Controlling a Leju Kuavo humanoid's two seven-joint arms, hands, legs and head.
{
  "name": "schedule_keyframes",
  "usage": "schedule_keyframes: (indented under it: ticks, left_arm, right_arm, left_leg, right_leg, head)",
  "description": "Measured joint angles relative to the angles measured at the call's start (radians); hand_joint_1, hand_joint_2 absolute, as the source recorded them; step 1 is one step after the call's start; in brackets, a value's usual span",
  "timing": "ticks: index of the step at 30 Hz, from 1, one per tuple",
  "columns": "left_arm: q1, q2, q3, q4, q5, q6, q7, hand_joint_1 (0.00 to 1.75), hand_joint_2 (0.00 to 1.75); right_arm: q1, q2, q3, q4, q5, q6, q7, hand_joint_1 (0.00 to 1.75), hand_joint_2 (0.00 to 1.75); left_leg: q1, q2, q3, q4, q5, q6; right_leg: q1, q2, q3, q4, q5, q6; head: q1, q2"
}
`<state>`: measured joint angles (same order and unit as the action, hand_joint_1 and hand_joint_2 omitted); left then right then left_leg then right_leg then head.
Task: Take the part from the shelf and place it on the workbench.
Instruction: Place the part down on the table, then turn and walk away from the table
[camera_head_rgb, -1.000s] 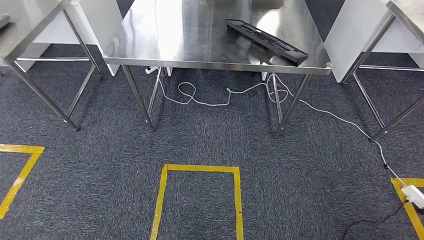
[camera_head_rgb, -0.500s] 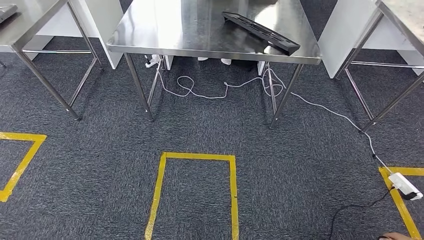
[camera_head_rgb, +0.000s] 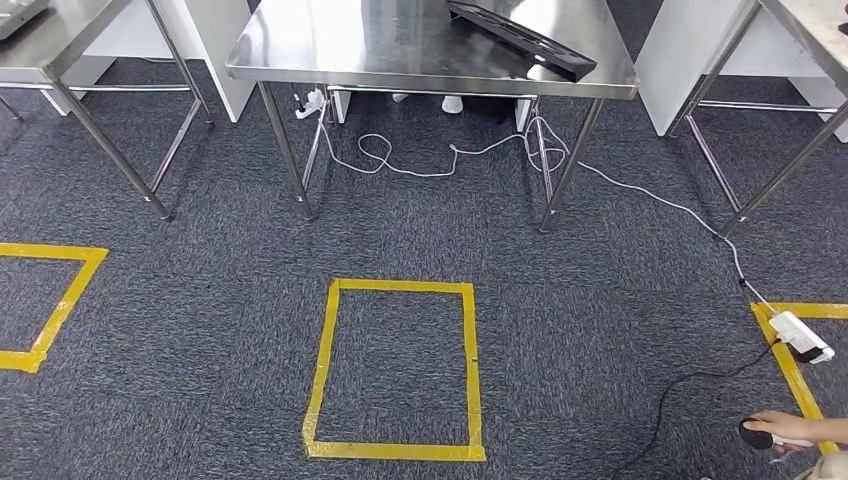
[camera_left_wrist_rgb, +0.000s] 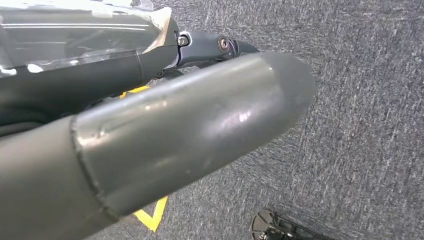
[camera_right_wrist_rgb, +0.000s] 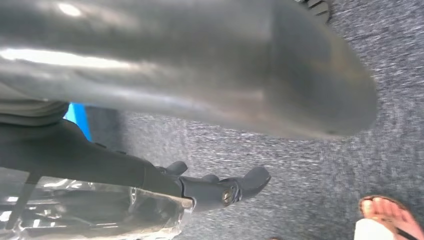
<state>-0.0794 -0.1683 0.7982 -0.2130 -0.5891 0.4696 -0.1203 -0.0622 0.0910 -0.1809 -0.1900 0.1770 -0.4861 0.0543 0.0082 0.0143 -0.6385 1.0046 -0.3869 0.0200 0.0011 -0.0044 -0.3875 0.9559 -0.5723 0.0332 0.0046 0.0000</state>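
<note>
While both arms hang low over the carpet, the left hand (camera_left_wrist_rgb: 165, 130) shows in its wrist view as a thick grey thumb with darker fingers (camera_left_wrist_rgb: 220, 46) lying straight behind it. Nothing can be seen between them, but how far the hand is open cannot be told, because the thumb covers most of it. The right hand (camera_right_wrist_rgb: 200, 85) looks much the same in its own wrist view: a big blurred grey thumb and, apart from it, dark fingers (camera_right_wrist_rgb: 240, 185) stretched out with their tips a little curled. No object is seen in this hand, yet whether it is spread or closed cannot be judged with certainty. Near these fingers, a person's foot in a sandal (camera_right_wrist_rgb: 387, 215) stands on the carpet.

From the head view, the grey carpet (camera_head_rgb: 600, 300) carries a rectangle of yellow tape (camera_head_rgb: 398, 370) just in front of the robot. Beyond it stands a steel table (camera_head_rgb: 400, 50) with thin legs. The long black part (camera_head_rgb: 520, 38) lies on the table top, set diagonally, near the right front corner, and neither hand touches it. A white cable (camera_head_rgb: 640, 190) runs under the table to a white power strip (camera_head_rgb: 802, 337) on the right. Close to that, a person's hand (camera_head_rgb: 785, 430) holds a small black-and-white device above the floor.
</note>
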Motion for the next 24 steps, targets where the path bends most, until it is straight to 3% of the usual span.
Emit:
schedule_keyframes:
  ticks: [2, 3, 5, 7, 8, 9, 11, 13, 15, 20, 24]
  left_arm:
    - [0.0, 0.001, -0.001, 0.0, 0.0, 0.001, -0.001, 0.0, 0.0]
    - [0.001, 0.002, -0.002, 0.0, 0.0, 0.001, -0.001, 0.0, 0.0]
    - [0.003, 0.003, -0.002, 0.0, 0.002, 0.001, -0.001, 0.0, 0.0]
    - [0.006, 0.004, -0.002, 0.001, 0.003, 0.002, -0.001, 0.0, 0.0]
    - [0.008, 0.004, -0.002, 0.001, 0.003, 0.002, -0.001, 0.0, 0.0]
    - [0.009, 0.004, -0.002, 0.001, 0.003, 0.003, -0.001, 0.0, 0.0]
    - [0.011, 0.004, -0.002, 0.001, 0.002, 0.004, -0.002, 0.0, 0.0]
    - [0.011, 0.004, -0.002, 0.001, -0.001, 0.004, -0.005, 0.0, 0.0]
    - [0.011, 0.004, -0.002, 0.001, -0.006, 0.003, -0.006, 0.0, 0.0]
    - [0.01, 0.002, -0.003, 0.002, -0.012, 0.002, -0.007, 0.0, 0.0]
    - [0.011, 0.002, -0.006, 0.002, -0.012, 0.002, -0.007, 0.0, 0.0]
  right_arm:
    - [0.001, 0.0, -0.003, 0.0, 0.0, 0.0, -0.001, 0.0, 0.0]
    - [0.001, 0.0, -0.004, 0.0, 0.0, 0.0, -0.001, 0.0, 0.0]
    - [0.002, 0.0, -0.006, 0.0, 0.001, -0.001, -0.003, 0.0, 0.0]
    - [0.003, 0.001, -0.006, 0.0, 0.004, 0.0, -0.004, 0.0, 0.0]
    - [0.003, 0.001, -0.006, 0.0, 0.005, 0.0, -0.004, 0.0, 0.0]
    - [0.004, 0.0, -0.006, 0.0, 0.006, 0.001, -0.004, 0.0, 0.0]
    - [0.005, -0.001, -0.008, 0.0, 0.006, 0.001, -0.004, 0.0, 0.0]
    - [0.004, -0.001, -0.011, 0.0, 0.004, 0.001, -0.004, 0.0, 0.0]
    - [0.003, -0.001, -0.013, 0.0, 0.001, 0.001, -0.004, 0.0, 0.0]
    - [0.001, 0.0, -0.017, 0.0, -0.003, 0.0, -0.005, 0.0, 0.0]
    - [0.001, -0.001, -0.02, 0.0, -0.003, 0.0, -0.005, 0.0, 0.0]
  left_leg:
    - [0.003, 0.001, -0.004, -0.001, 0.013, -0.012]
    - [0.006, -0.001, -0.008, 0.009, 0.003, -0.018]
    - [0.011, -0.006, -0.031, 0.075, -0.061, -0.026]
    - [0.012, -0.009, -0.068, 0.201, -0.144, -0.033]
    - [0.013, -0.01, -0.08, 0.254, -0.165, -0.036]
    - [0.014, -0.011, -0.077, 0.279, -0.168, -0.038]
    - [0.015, -0.011, -0.021, 0.216, -0.125, -0.037]
    - [0.014, -0.012, 0.059, 0.088, -0.086, -0.029]
    - [0.009, -0.013, 0.093, 0.024, -0.08, -0.017]
    - [-0.005, -0.013, 0.083, -0.002, -0.08, -0.007]
    - [-0.012, -0.013, 0.083, -0.002, -0.079, -0.002]
  right_leg:
    - [-0.003, 0.001, -0.001, -0.021, -0.002, -0.018]
    - [-0.007, 0.0, -0.005, -0.021, 0.004, -0.028]
    - [-0.015, -0.004, -0.014, -0.021, 0.019, -0.049]
    - [-0.008, -0.008, -0.025, -0.02, 0.029, -0.06]
    - [-0.006, -0.009, -0.03, -0.019, 0.032, -0.062]
    - [-0.004, -0.009, -0.033, -0.018, 0.034, -0.062]
    - [-0.003, -0.009, -0.035, -0.012, 0.035, -0.061]
    - [-0.001, -0.008, -0.039, -0.004, 0.032, -0.056]
    - [0.002, -0.008, -0.047, 0.0, 0.032, -0.049]
    - [0.009, -0.008, -0.064, 0.008, 0.037, -0.033]
    - [0.007, -0.008, -0.073, 0.006, 0.039, -0.028]
  head:
    - [-0.002, 0.0]
    - [-0.002, 0.0]
    - [-0.005, 0.0]
    - [-0.007, 0.0]
    - [-0.007, 0.0]
    - [-0.007, 0.0]
    - [-0.007, 0.0]
    - [-0.007, 0.0]
    - [-0.007, 0.0]
    - [-0.007, 0.0]
    - [-0.007, 0.0]
